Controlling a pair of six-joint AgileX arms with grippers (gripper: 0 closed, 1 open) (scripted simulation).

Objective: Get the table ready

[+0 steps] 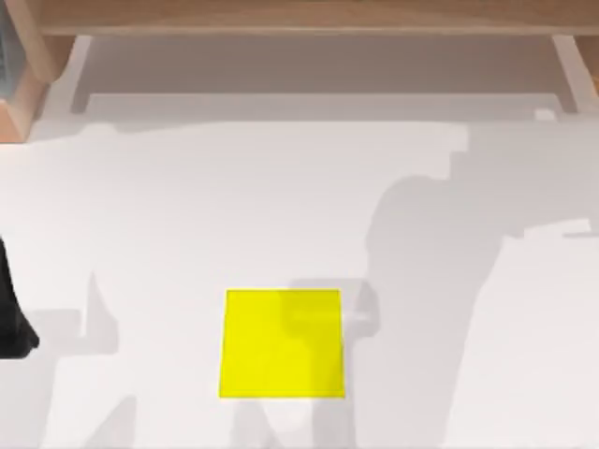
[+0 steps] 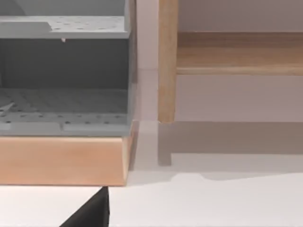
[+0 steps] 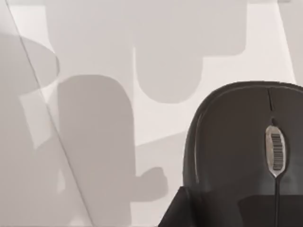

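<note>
The white table (image 1: 187,206) spreads across the top view, crossed by grey shadows of the arms. A black mouse (image 3: 236,142) with a silver scroll wheel looms large and close in the right wrist view. My right gripper (image 3: 227,208) is shut on it, its dark body overlapping the mouse's near end. The mouse hangs above the table (image 3: 189,47). My left arm (image 1: 14,309) is a dark shape at the table's left edge, facing the shelf.
A yellow square mat (image 1: 281,343) lies flat at the front middle. A light wooden shelf (image 1: 281,14) runs along the back. Its post (image 2: 167,61) and a grey perforated rack (image 2: 61,71) in a wooden frame stand before the left wrist.
</note>
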